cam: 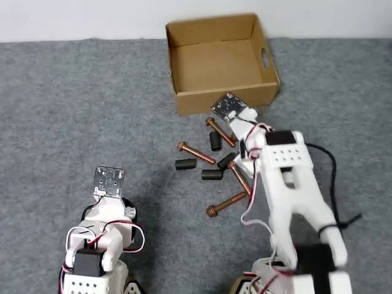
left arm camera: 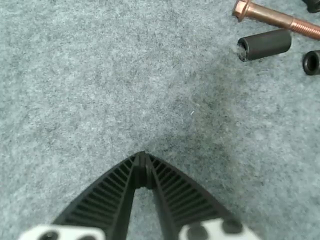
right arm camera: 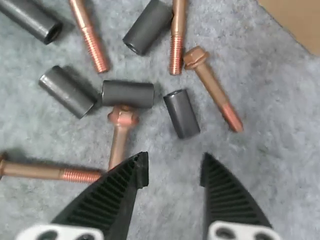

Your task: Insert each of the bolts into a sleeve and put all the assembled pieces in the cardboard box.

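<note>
Several copper bolts [cam: 196, 154] and short black sleeves [cam: 185, 164] lie scattered on the grey carpet in front of the cardboard box [cam: 184, 101]. My right gripper [cam: 229, 116] hovers over the pile's right side, some way short of the box. In its wrist view it [right arm camera: 175, 172] is open, holding nothing, a little short of an upright-lying sleeve [right arm camera: 182, 113] and a bolt [right arm camera: 212, 87]. Another bolt's head [right arm camera: 121, 117] touches a sleeve [right arm camera: 128, 94]. My left gripper [left arm camera: 144, 160] is shut and empty over bare carpet, left of the pile [cam: 109, 177]. A bolt [left arm camera: 280, 17] and sleeve [left arm camera: 265, 45] lie beyond it.
The box is open-topped with nothing inside and has a handle slot in its right wall [cam: 266, 58]. Grey carpet [cam: 73, 110] covers the whole table. A black cable [cam: 331, 165] trails beside the right arm.
</note>
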`<state>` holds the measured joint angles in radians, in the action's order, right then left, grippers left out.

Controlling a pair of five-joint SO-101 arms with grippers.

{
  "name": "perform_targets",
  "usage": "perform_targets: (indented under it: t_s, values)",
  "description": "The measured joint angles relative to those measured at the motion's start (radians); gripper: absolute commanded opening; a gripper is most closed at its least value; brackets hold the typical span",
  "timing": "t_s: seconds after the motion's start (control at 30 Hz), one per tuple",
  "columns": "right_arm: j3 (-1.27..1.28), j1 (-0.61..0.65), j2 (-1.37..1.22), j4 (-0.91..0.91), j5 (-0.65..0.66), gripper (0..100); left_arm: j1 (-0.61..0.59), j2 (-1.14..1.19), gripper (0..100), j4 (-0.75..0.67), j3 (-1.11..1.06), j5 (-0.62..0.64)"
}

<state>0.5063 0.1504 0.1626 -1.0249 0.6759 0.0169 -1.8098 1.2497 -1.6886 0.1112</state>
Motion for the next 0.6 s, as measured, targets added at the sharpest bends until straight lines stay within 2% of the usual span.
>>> perform_targets:
  t_s: [0.6]
  values:
    - [-0.407,0.000,-0.562,0.000,0.000,18.4,0.000,0.000,1,0.000,0.000,0.000]
